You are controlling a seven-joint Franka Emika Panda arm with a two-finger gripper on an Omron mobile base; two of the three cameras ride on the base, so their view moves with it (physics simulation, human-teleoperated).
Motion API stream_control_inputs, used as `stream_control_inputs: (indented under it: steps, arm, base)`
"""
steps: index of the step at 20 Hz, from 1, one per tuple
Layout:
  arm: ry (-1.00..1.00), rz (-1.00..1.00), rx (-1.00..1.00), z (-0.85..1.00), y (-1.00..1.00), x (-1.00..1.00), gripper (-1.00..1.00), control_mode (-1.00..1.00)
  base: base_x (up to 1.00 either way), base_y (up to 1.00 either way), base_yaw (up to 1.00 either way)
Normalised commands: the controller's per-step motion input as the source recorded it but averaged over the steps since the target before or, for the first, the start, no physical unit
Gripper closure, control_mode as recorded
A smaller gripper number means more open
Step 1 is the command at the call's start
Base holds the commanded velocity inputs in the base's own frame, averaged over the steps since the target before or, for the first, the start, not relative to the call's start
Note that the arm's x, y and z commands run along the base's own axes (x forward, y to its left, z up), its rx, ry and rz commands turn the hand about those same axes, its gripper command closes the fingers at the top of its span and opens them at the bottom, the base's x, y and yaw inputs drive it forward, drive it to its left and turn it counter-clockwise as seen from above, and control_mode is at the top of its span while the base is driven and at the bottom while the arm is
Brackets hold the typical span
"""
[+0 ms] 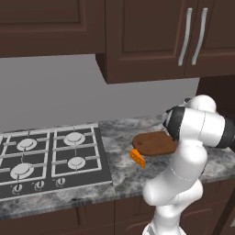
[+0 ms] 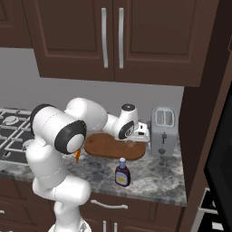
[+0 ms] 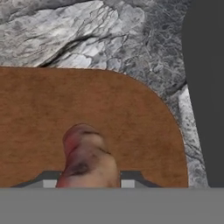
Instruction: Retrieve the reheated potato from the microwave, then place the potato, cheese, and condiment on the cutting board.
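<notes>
the potato (image 3: 87, 159), out of the microwave, sits pinched in the claw (image 2: 130, 143) just above the cutting board (image 2: 108, 147); cheese (image 1: 137, 157) and condiment (image 2: 122, 172) wait on the counter (image 2: 158, 179).

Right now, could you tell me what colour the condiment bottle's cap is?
Pale bluish-white; the condiment bottle shows best in the right base view.

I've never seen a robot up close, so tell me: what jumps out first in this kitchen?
The big white arm dominates, bending over the marbled counter beside the gas stove. Its jaws hold a lumpy brown potato just above the reddish wooden cutting board. A small sauce bottle stands in front of the board, a silver toaster to its right.
</notes>
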Motion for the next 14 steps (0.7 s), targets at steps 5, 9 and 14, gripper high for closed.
stream_control_inputs:
  steps: [5,9,14]
  arm:
    - [-0.01,-0.10,0.00,-0.36,-0.05,-0.23,-1.00,-1.00]
    - [-0.04,-0.09,0.00,-0.22,-0.06,-0.33,-1.00,-1.00]
    - [-0.03,-0.07,0.00,-0.05,-0.04,-0.20,-1.00,-1.00]
  base:
    - [0.00,0.00,0.00]
    - [0.00,0.00,0.00]
    - [0.00,0.00,0.00]
